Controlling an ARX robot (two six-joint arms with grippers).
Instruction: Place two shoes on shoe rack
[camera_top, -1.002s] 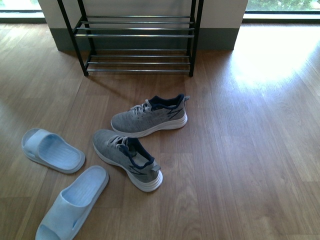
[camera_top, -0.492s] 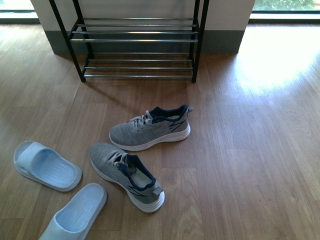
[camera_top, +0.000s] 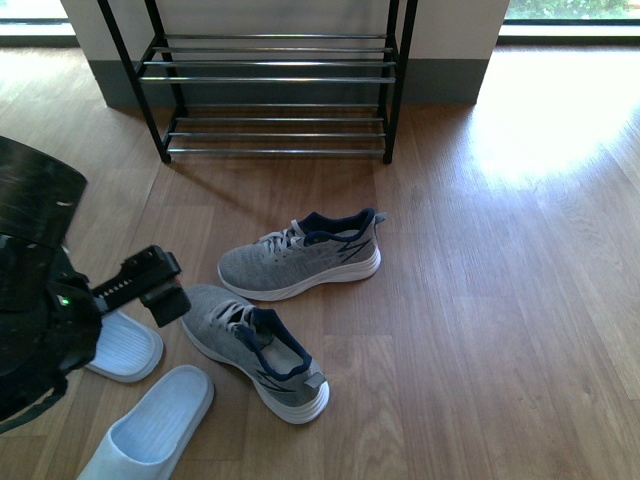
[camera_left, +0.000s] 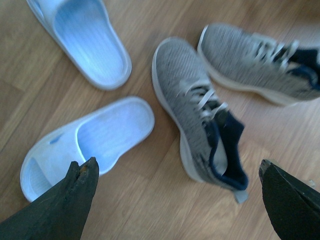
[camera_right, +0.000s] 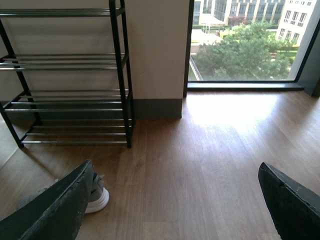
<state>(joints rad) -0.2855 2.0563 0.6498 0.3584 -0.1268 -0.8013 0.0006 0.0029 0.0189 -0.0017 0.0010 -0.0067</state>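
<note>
Front view: the shoe rack (camera_top: 270, 95) is seen standing against the wall at the far end of the wood floor (camera_top: 500, 300), and no shoe is seen on any of its chrome rods. Both grey sneakers are found on the floor in front of it. The far sneaker (camera_top: 300, 257) is set on its sole with the toe to the left. The near sneaker (camera_top: 255, 350) is laid at an angle just in front of it, close but apart. Two pale blue slides are noted left of the sneakers: the near slide (camera_top: 150, 425) by the bottom edge, and the far slide (camera_top: 128, 347) partly hidden by the left arm (camera_top: 40, 320). Left wrist view: the left gripper (camera_left: 175, 165) is held above the floor with its jaws spread wide and nothing between them. The near sneaker is framed under the gap and is not touched. Right wrist view: the right gripper (camera_right: 175, 170) is likewise spread and empty, pointed toward the rack and a window (camera_right: 240, 40). Stage, as judged: nothing is placed yet, and a reach for a first shoe is taken to be the step in hand. Both pickups and both placements are left to be done.
</note>
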